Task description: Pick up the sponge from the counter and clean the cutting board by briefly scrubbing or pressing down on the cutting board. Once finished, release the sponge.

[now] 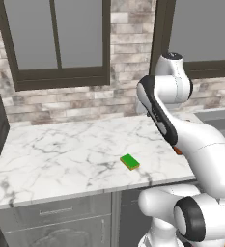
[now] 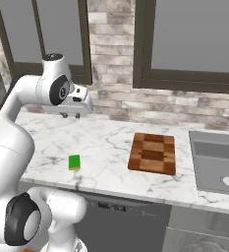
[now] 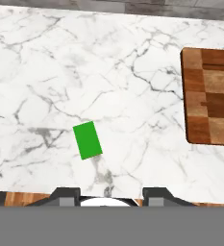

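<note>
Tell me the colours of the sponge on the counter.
The sponge has a bright green top over a yellow lower layer; the left base view shows both best.

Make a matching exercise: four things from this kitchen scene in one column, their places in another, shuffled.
Things:
1. sponge
2. cutting board
3. sink
4. gripper

Places:
A. right end of the counter
B. above the counter, holding nothing
C. near the counter's front edge
D. between sponge and sink

Pairs: 1-C, 2-D, 3-A, 4-B
</note>
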Robot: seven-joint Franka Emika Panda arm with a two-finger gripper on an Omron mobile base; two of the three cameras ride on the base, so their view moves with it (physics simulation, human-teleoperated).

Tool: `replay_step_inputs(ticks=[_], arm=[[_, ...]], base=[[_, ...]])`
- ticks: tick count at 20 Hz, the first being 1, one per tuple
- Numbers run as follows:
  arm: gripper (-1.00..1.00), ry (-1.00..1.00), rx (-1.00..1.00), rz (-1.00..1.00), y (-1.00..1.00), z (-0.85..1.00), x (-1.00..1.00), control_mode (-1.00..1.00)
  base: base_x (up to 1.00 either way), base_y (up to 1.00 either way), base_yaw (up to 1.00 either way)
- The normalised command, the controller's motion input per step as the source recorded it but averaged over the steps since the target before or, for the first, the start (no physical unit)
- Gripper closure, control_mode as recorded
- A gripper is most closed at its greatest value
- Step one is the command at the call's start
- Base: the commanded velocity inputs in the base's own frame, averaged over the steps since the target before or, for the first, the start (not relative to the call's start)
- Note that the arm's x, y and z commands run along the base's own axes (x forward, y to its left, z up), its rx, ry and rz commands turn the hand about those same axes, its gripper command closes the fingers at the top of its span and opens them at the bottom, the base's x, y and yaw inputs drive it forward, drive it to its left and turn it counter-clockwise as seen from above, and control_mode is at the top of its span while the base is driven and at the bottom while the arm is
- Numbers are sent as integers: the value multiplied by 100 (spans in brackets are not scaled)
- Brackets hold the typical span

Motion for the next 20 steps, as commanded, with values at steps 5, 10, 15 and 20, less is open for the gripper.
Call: replay_step_inputs(ticks=[5,10,15,20], arm=[[-100,1,0,0,0,-1,-1,-100],[-100,8,-7,0,1,-46,0,-100],[-100,1,0,0,6,-42,0,-100],[-100,0,7,0,5,-34,-3,-100]], base=[[0,0,0],[0,0,0],[0,0,0],[0,0,0]])
